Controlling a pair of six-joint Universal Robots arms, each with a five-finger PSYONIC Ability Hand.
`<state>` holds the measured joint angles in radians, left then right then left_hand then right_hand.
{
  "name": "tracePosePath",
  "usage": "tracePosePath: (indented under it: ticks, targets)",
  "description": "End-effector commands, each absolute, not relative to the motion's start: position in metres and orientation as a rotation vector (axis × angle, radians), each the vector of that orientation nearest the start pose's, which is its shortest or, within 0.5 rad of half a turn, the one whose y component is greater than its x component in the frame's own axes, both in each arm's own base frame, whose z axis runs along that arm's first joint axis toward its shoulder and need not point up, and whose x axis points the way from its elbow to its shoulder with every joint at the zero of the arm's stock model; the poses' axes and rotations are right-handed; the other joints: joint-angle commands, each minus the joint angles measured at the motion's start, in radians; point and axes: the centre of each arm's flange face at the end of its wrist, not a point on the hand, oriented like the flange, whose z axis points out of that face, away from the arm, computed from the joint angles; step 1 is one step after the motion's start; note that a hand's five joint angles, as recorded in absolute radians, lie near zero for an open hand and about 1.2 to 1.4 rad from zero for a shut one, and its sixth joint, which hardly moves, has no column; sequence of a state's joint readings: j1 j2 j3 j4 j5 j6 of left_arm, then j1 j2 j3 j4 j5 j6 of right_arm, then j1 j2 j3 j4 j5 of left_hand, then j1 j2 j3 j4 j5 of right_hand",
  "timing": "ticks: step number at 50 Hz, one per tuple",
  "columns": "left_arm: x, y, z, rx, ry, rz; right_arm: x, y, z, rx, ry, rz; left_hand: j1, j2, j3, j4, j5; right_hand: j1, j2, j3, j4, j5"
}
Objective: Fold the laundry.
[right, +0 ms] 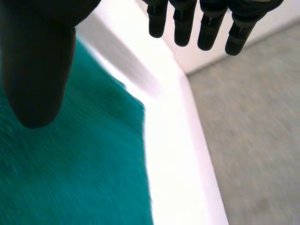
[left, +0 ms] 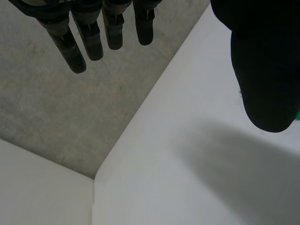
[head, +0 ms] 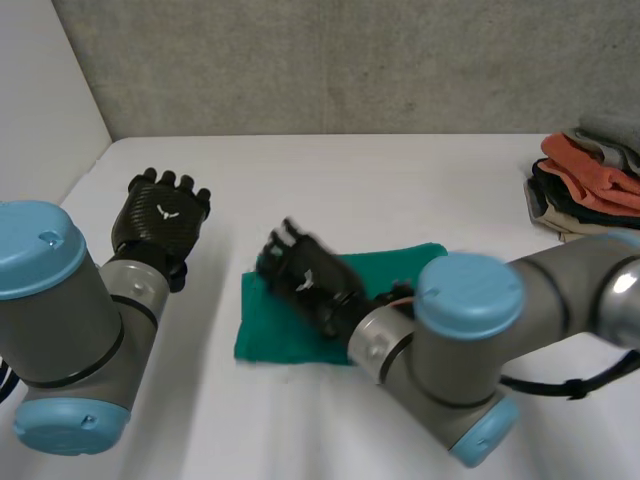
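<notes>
- The green cloth (head: 268, 335) lies flat on the white table (head: 380, 190), near the middle and a little to the near side. It looks like a folded rectangle with fairly straight edges.
- The right hand (head: 305, 275) is over the left part of the cloth, reaching in from the right arm (head: 470, 340) at the near right. Its fingertips point towards the cloth's far-left corner.
- In the right wrist view, the right hand's fingers (right: 183, 28) are straight and spread, and the thumb (right: 37, 61) stands apart from them. Nothing is pinched between them, so this hand is open.
- In that same view the cloth (right: 70, 164) spreads under the palm and thumb, and its edge runs along bare table (right: 178, 154) below the fingertips. Whether the palm touches the cloth cannot be told.
- The left hand (head: 160, 215) is to the left of the cloth, well apart from it, above bare table at the end of the left arm (head: 60, 320).
- In the left wrist view, its fingers (left: 75, 51) hang straight and the thumb (left: 267, 70) is held wide of them. It is open and holds nothing, with only white table (left: 187, 178) under it.
- A pile of clothes (head: 590, 175) in orange, grey and dark colours sits at the far right edge of the table, well apart from the green cloth.
- A grey wall (head: 350, 60) stands behind the far edge of the table.
</notes>
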<state>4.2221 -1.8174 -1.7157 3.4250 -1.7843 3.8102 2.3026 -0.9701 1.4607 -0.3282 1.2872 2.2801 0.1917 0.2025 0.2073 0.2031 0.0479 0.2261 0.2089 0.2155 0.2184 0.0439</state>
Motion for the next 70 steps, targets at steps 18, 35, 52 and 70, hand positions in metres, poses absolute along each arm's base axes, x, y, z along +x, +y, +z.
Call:
tracePosePath:
  ticks: [18,35,52,70]
  targets:
    - [-0.282,-0.232,0.204,1.101,1.898,-1.924,0.240,-0.285,0.133,-1.467,2.415,-1.785,-0.013,-0.024,-0.029,-0.025,-0.044,1.170,1.187,1.181,1.178,1.178]
    - [-0.266,-0.236,0.216,1.025,1.901,-1.919,0.382,-0.154,0.129,-2.161,1.321,-1.866,-0.016,-0.027,-0.032,-0.028,-0.047,1.064,1.081,1.074,1.071,1.071]
    - [-0.311,-0.222,0.243,1.024,1.896,-2.174,0.301,-0.241,0.235,-1.075,1.738,-1.911,0.004,-0.007,-0.011,-0.007,-0.026,-0.052,-0.034,-0.041,-0.044,-0.044]
    - [-0.413,-0.217,0.177,1.190,2.153,-2.186,0.279,-0.297,0.185,-0.867,2.200,-1.433,0.007,-0.004,-0.008,-0.004,-0.024,-0.052,-0.034,-0.041,-0.044,-0.044]
